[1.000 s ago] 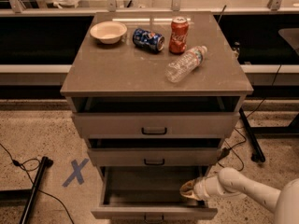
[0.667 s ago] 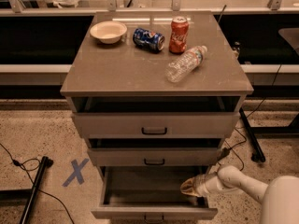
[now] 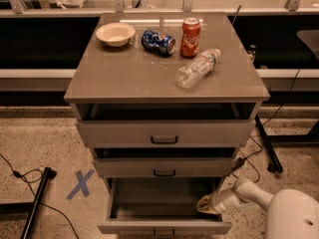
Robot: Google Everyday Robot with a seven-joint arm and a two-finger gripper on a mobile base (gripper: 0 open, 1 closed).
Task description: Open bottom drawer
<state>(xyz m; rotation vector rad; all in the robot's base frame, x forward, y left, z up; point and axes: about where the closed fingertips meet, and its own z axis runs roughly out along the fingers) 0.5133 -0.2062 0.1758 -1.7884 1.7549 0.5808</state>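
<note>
Speckled flooring with a blue tape cross surrounds the grey cabinet. Its bottom drawer, lowest of three, stands well out, its plain grey inside showing. The claw sits inside that drawer's right end, near the front corner; whether it's apart or together I can't tell. Above, the middle drawer and top drawer are slightly ajar. On the worktop: a bowl, a blue can lying down, a red can upright, and a plastic bottle on its side.
</note>
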